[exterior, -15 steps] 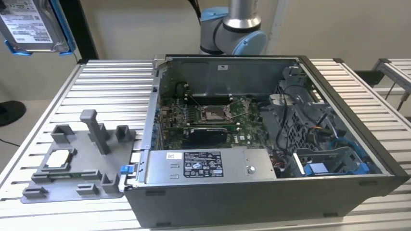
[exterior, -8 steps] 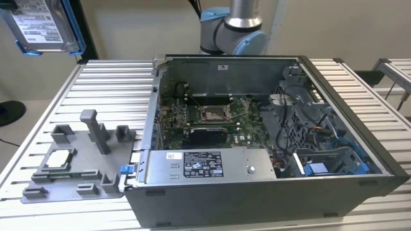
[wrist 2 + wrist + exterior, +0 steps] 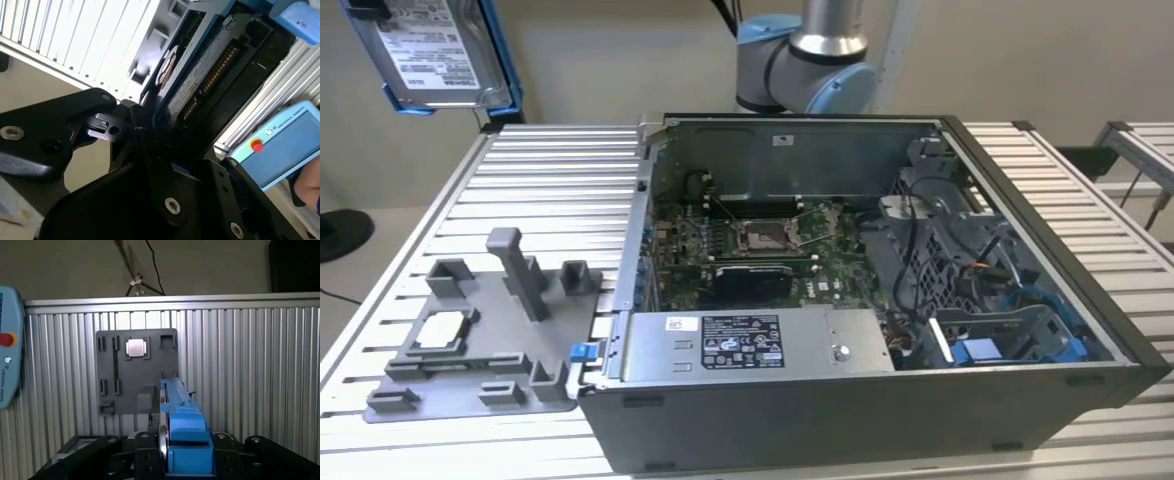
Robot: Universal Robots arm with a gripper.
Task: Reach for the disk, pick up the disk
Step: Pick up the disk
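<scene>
The gripper (image 3: 186, 460) is closed on the disk (image 3: 181, 405); in the first wrist view its black fingers (image 3: 148, 460) press against both sides of the blue bracket, with the drive seen edge-on between them. In the second wrist view the gripper (image 3: 150, 127) pinches the same drive (image 3: 200, 85) along its edge; the underside circuit board and its connector row face the camera.

In the exterior view the disk (image 3: 434, 48) hangs in the air at eleven o'clock from the computer case (image 3: 881, 400); its label side is toward the camera, it is tilted a little, and the blue bracket runs down its side; it is well clear of the ribbed table (image 3: 547, 170).

The grey fixture plate (image 3: 454, 350) lies on the table at nine o'clock from the case, just beside its wall; a small square chip (image 3: 136, 347) rests in a pocket of that plate. The case lies open with the motherboard (image 3: 761, 240) exposed; the arm (image 3: 807, 55) rises at twelve o'clock behind it. A teach pendant (image 3: 280, 150) with a red button shows beside the table in both wrist views.
</scene>
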